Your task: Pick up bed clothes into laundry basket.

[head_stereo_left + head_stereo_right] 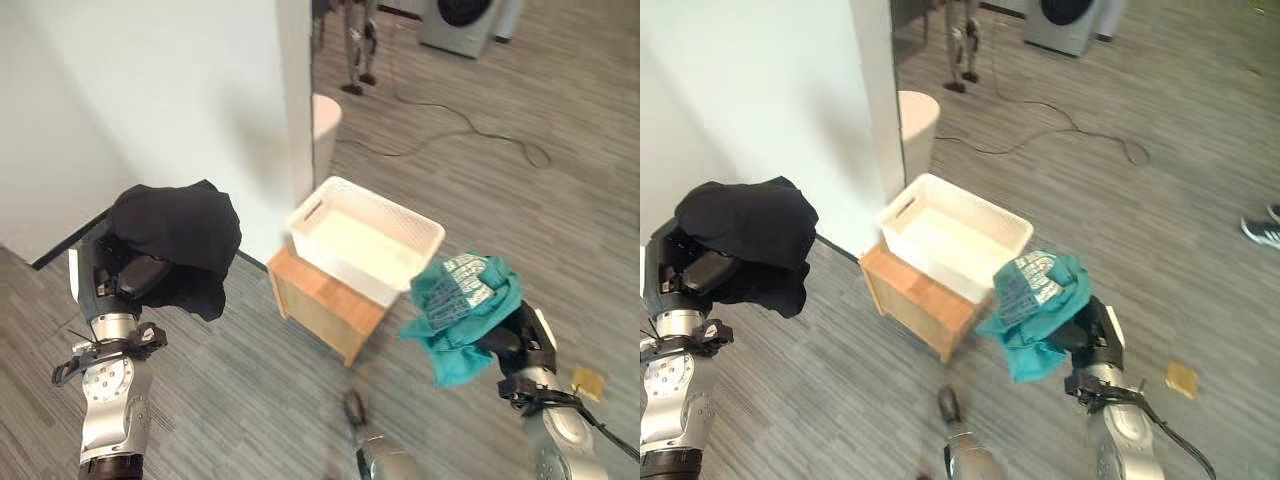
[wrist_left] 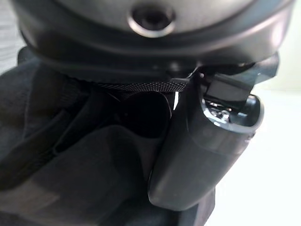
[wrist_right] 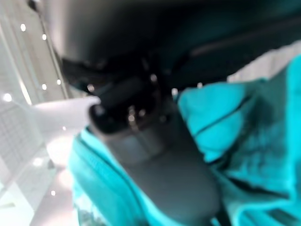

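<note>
A black garment (image 1: 180,240) is bunched over my left hand (image 1: 135,275), which is raised at the left and shut on it; the left wrist view has the dark cloth (image 2: 70,174) pressed against the hand (image 2: 202,155). My right hand (image 1: 515,340), low at the right, is shut on a teal garment (image 1: 462,310) with a white pattern, hanging just off the near right corner of the white laundry basket (image 1: 365,240). The basket looks empty and rests on a low wooden box (image 1: 320,300). The right wrist view has teal cloth (image 3: 244,150) wrapped round the hand (image 3: 155,160).
A white wall (image 1: 150,100) and its corner stand right behind the basket. A white bin (image 1: 325,125) sits beyond the corner. A cable (image 1: 460,130) trails over the wood floor toward a washing machine (image 1: 460,25). A person's shoe (image 1: 1260,230) is at the far right.
</note>
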